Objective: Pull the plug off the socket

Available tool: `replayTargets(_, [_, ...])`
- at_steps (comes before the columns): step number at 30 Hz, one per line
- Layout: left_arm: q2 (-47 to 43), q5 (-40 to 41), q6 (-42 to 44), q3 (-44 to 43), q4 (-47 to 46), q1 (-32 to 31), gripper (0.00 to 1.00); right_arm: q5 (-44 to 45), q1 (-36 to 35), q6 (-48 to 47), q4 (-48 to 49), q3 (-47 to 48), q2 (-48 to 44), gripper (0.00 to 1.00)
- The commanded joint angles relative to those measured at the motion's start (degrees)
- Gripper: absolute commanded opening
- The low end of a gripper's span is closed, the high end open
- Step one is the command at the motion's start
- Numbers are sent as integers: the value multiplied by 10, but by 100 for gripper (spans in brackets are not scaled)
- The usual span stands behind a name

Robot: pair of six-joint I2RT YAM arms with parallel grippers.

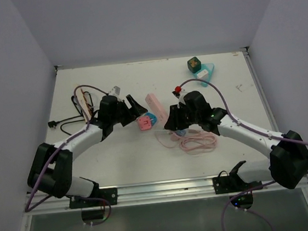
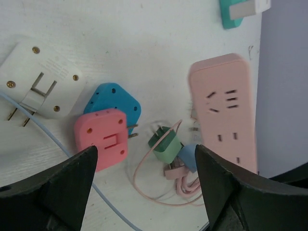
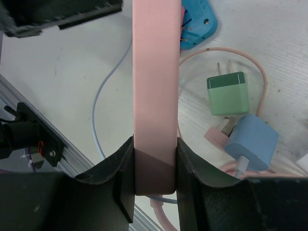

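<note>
Plug (image 2: 101, 138), rounded-square pink plastic, lies off smooth socket (image 2: 225, 113).

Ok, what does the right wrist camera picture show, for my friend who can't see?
The right pincer is shut on a long pink plastic power strip. On the white table beside it lie a green square plug, a light blue charger block on a pink cable, and a darker blue adapter.
</note>
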State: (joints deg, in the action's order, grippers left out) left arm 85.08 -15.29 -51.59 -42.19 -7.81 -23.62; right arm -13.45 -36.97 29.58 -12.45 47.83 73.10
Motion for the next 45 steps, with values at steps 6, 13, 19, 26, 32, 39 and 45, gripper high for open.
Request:
replayTargets(6, [-191, 146, 66, -46, 161, 45, 98, -45, -24, -1, 59, 77, 56, 0])
replayTargets(13, [-300, 278, 165, -77, 282, 67, 99, -54, -71, -3, 67, 152, 149, 0])
replayTargets(19, [-392, 336, 214, -52, 308, 69, 100, -59, -124, -1, 59, 262, 280, 0])
replayTargets(26, [-465, 374, 248, -23, 312, 70, 100, -23, -172, 23, 54, 409, 432, 8])
replayTargets(32, [-485, 359, 261, -8, 317, 70, 100, 4, -179, 6, -27, 536, 496, 64])
replayTargets(39, [-493, 337, 293, 7, 301, 70, 100, 103, -162, -65, -119, 539, 417, 88])
replayTargets(45, [-497, 310, 331, 28, 279, 70, 100, 223, -73, -95, -180, 499, 337, 93])
